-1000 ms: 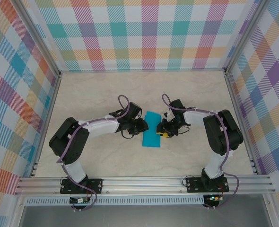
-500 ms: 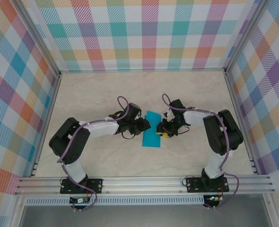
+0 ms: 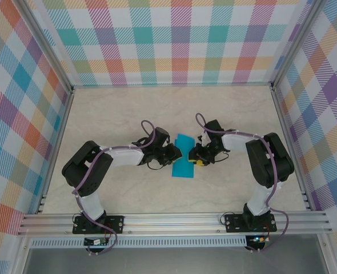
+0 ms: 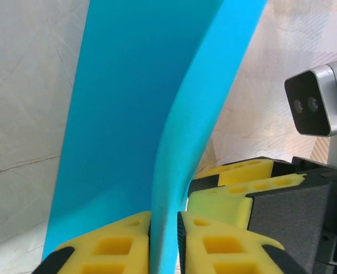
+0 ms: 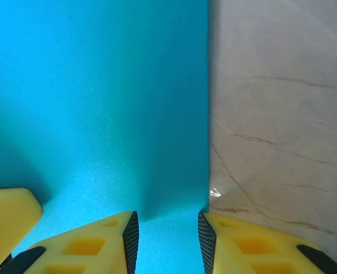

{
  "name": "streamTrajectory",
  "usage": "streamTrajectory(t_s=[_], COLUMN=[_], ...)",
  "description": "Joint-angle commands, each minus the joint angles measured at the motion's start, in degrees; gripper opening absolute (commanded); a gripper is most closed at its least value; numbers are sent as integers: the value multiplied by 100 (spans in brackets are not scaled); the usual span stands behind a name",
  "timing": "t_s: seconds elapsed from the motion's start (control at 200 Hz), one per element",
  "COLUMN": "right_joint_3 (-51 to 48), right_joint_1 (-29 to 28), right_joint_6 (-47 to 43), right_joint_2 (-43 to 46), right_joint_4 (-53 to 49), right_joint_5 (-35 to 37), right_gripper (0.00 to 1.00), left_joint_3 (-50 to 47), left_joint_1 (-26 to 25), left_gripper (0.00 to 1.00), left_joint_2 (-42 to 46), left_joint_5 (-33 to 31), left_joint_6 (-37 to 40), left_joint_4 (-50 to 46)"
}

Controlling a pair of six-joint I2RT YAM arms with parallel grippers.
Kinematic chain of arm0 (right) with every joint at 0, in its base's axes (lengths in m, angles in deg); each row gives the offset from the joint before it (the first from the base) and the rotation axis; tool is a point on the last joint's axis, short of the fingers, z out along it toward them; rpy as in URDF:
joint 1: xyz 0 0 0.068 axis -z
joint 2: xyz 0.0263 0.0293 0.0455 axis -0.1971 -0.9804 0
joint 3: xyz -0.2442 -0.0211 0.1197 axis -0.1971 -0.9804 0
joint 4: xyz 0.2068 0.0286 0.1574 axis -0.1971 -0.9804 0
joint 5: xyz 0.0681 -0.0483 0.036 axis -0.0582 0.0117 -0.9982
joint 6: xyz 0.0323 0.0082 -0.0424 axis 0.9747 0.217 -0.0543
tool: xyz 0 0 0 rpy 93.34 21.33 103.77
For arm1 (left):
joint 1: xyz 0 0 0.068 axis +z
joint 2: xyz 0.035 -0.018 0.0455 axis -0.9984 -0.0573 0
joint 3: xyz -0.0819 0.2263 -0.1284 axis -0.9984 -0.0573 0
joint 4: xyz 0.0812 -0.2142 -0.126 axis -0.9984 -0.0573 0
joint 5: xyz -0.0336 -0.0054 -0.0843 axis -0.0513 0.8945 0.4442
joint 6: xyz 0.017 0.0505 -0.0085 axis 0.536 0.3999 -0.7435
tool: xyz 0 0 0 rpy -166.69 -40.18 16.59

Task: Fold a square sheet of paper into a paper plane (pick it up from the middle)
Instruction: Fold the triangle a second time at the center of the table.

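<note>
The blue sheet of paper (image 3: 184, 166) sits pretty much dead centre of the tabletop (image 3: 128, 114) in the overhead view. It's already folded down to a narrow strip, with an arm on either side.

What's new in the last second: the left arm has tucked its elbow in and nudged a touch toward the strip, and the left jaws are closing. In the left wrist view the yellow pads (image 4: 111, 245) at the bottom of the frame stand a little apart on either side of a raised fold of the paper. That fold stands up on edge and runs off toward the top of the frame. The strip itself has barely shifted on the tabletop.

The right jaws haven't really budged. In the right wrist view their yellow fingers (image 5: 83, 245) stand partly spread at the bottom of the frame. The sheet's right edge lies flat in the gap, not pinched as far as I can tell.

My read: the left side is still closing around the flap and the right looks to be steadying the strip, so the next crease is probably about to get pulled over. The risk is the thin paper buckling or sliding.
</note>
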Motion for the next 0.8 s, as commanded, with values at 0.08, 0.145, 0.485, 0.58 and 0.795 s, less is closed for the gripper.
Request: streamTrajectory(t_s=[0.08,0.145,0.485,0.58,0.795], right_joint_3=[-141,-206,-767,-769,-654], right_joint_1=[-104,-168,-1941,-2534,-3112], right_joint_6=[-305,-464,-781,-795,-814], right_joint_2=[822,1252,2722,2685,2383], right_joint_4=[-247,-326,-67,63,199], right_joint_5=[419,663,2655,3266,3926], right_gripper=[45,50,56,58,62], left_joint_3=[50,84,321,331,394], left_joint_1=[69,76,85,85,85], left_gripper=[9,8,6,6,6], left_joint_2=[72,98,79,97,82], left_joint_5=[-64,-64,50,76,127], left_joint_6=[-27,-30,31,12,38], left_joint_4=[-64,-101,-349,-330,-407])
